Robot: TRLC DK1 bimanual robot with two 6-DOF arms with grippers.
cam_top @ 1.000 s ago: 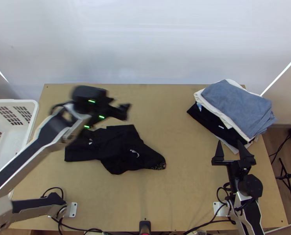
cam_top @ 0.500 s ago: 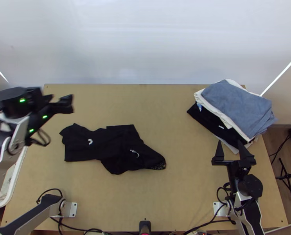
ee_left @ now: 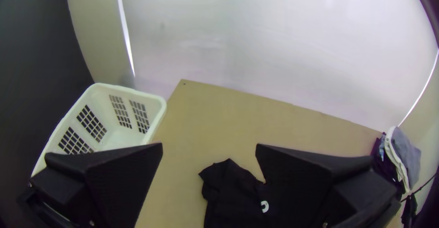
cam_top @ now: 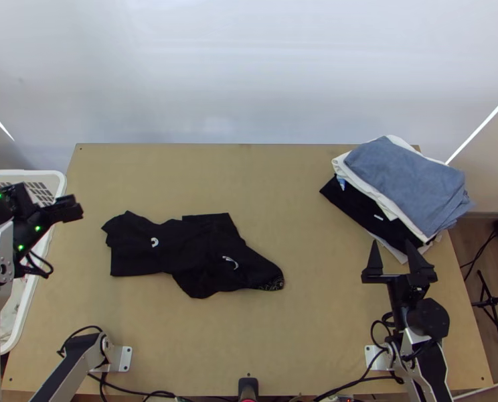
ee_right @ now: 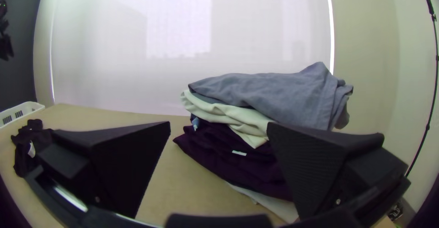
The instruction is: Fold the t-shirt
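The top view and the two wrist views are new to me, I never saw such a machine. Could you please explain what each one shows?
The machine is two robot arms at a wooden table. The top view looks down from above the table's near edge; each wrist view comes from a camera on one arm. On the table lie a black T-shirt, not neatly folded, and a pile of clothes with a blue-grey one on top. A white basket is at the table's left side. Nothing is held: the left gripper and the right gripper, each with two flat black fingers, are open.
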